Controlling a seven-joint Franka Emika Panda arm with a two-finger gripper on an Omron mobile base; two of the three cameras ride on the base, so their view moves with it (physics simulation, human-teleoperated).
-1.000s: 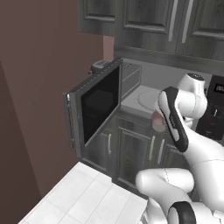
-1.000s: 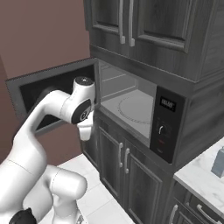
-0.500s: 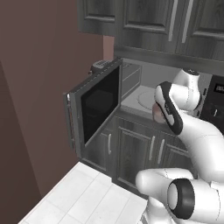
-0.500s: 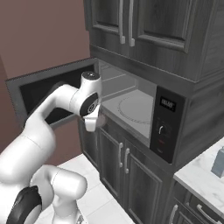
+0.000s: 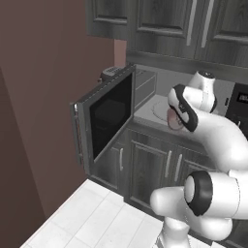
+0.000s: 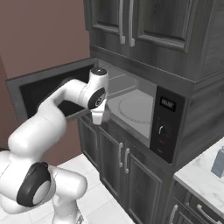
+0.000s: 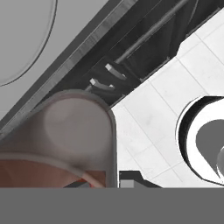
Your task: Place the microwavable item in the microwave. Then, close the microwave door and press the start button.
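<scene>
The microwavable item (image 7: pixel 65 140), a squat brownish-pink cylinder, sits in my gripper (image 7: pixel 89 181), which is shut on it. In the left base view the item (image 5: pixel 172 118) hangs just in front of the microwave (image 5: pixel 145 89), level with its floor and at the opening's front edge. The pale turntable (image 5: pixel 160 107) lies just beyond it. The microwave door (image 5: pixel 109 116) stands wide open to the left. From the right, my hand (image 6: pixel 98 114) points down before the open cavity (image 6: pixel 135 107), and the black control panel (image 6: pixel 165 124) is to its right. The hand view shows the turntable (image 7: pixel 22 39) past the sill.
Dark cabinet doors with handles (image 7: pixel 109 74) lie below the microwave, above white floor tiles (image 7: pixel 153 105). Upper cabinets (image 6: pixel 144 26) hang above. A light blue carton (image 6: pixel 218 161) stands on the counter at far right. A small grey appliance (image 5: pixel 112 71) peeks over the door's top.
The arm has lifted the item and carried it closer to the microwave opening. The door has not moved.
</scene>
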